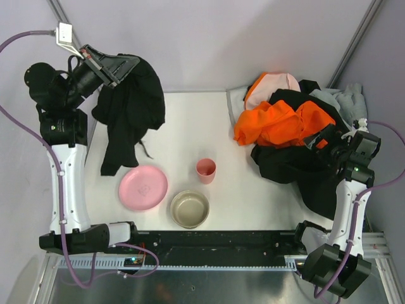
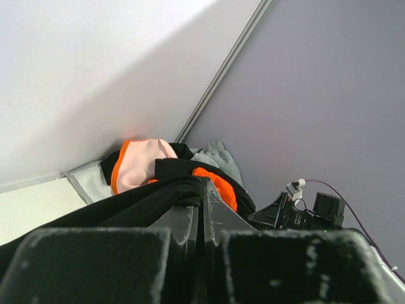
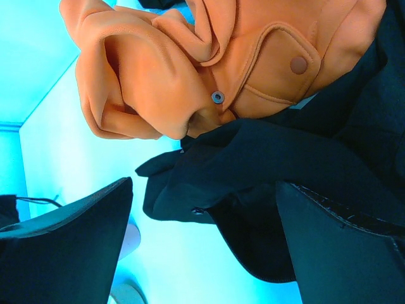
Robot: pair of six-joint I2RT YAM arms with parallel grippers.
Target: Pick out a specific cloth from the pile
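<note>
My left gripper [image 1: 128, 64] is raised at the back left, shut on the cloth [image 1: 130, 107]. This black garment hangs from the gripper, and its lower end hangs above the table beside the pink plate. In the left wrist view the fingertips [image 2: 212, 199] pinch a black fold of the cloth [image 2: 139, 206]. The pile [image 1: 291, 126], made of orange, black, pale pink and grey clothes, lies at the back right. My right gripper [image 1: 324, 137] hovers over the pile's near side, open. In the right wrist view, the right gripper [image 3: 202, 234] shows nothing between its fingers, with a black garment [image 3: 285, 164] and an orange garment [image 3: 190, 69] beyond.
A pink plate [image 1: 143, 187], a pink cup [image 1: 205, 170] and a beige bowl [image 1: 189, 208] stand on the white table [image 1: 190, 126] near the front middle. Walls close in the back and both sides. Metal frame posts run up both back corners.
</note>
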